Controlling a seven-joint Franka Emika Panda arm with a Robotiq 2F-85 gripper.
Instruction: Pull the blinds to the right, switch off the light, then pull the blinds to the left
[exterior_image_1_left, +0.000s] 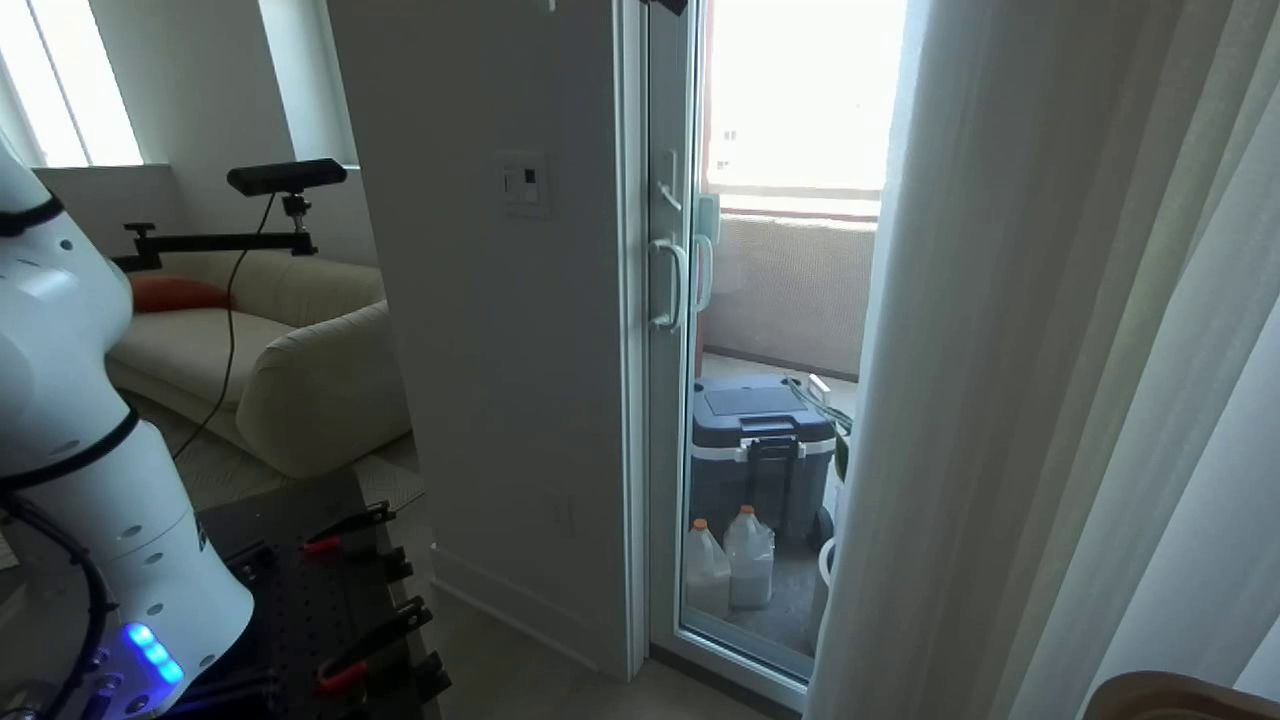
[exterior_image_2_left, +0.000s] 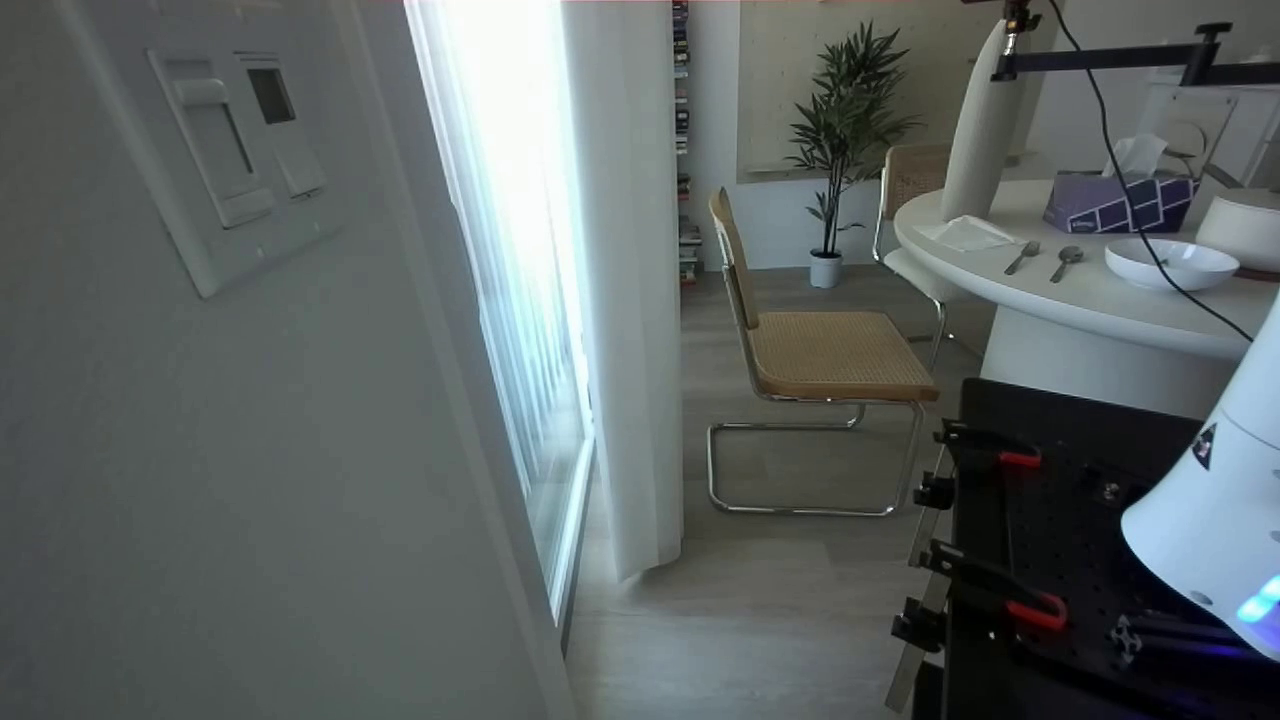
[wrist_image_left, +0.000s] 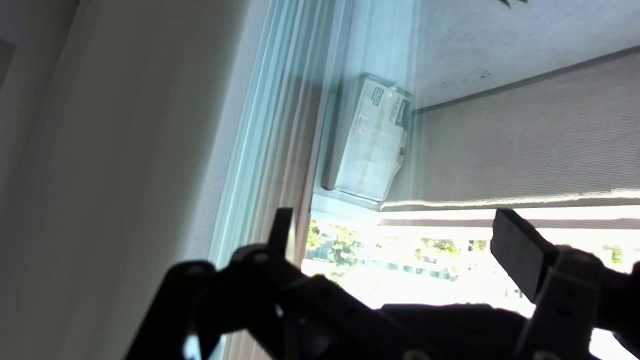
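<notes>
The empty hand (wrist_image_left: 395, 232) is spread wide, and the tall curtain (exterior_image_2_left: 628, 300) hangs from twelve o'clock to six.

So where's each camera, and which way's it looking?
An exterior view, near the robot's arm, which shows at picture left: faces the glass door.
An exterior view, close to the wall: looks along it past the curtain to a chair; part of the arm shows.
Wrist view, just behind the open hand, which shows: looks outdoors, seemingly upside down, at a grey barrier.
Both exterior views share the arm, curtain and switch plate.
</notes>
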